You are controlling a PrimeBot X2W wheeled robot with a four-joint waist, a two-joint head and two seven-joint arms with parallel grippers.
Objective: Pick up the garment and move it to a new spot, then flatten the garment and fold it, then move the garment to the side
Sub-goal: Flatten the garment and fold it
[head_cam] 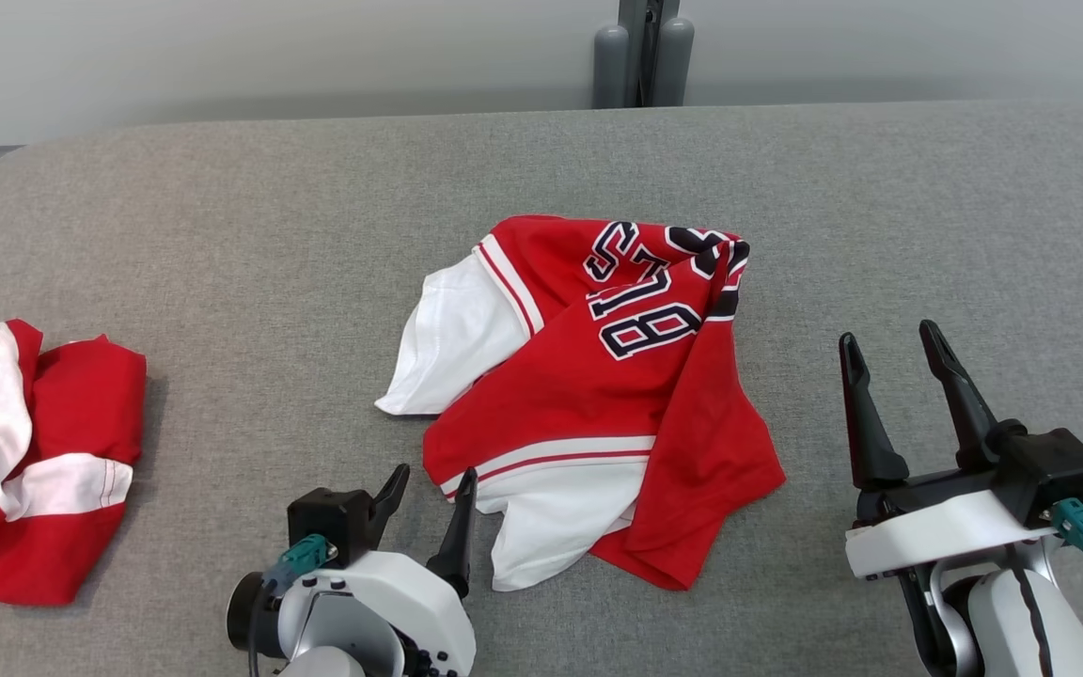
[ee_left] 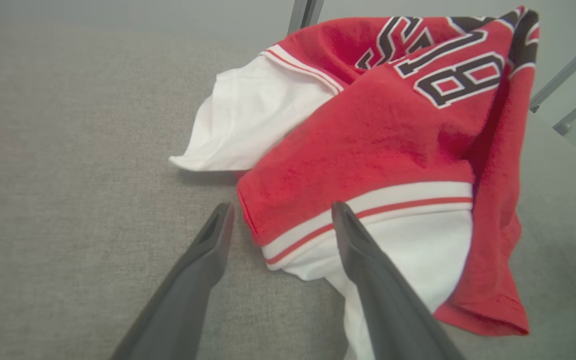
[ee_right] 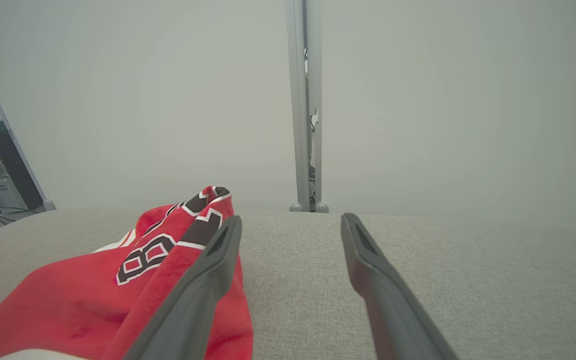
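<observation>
A crumpled red-and-white garment (head_cam: 588, 395) lies in the middle of the grey tabletop (head_cam: 222, 235). The left gripper (head_cam: 434, 473), jaws wide, sits at its near hem. The right gripper (head_cam: 887, 334), jaws wide and empty, waits to the garment's right. Flattening seems next: grip two edges and spread.

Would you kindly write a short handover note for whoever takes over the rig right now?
Left gripper: open, empty, at the near left hem of the garment.
Right gripper: open, empty, off to the right of the garment.
Garment: rumpled in the middle of the table, numbers up; a second red-and-white garment lies bunched at its left end.
Done: garment set down, in no grip.
Left: flatten, fold, move aside.
</observation>
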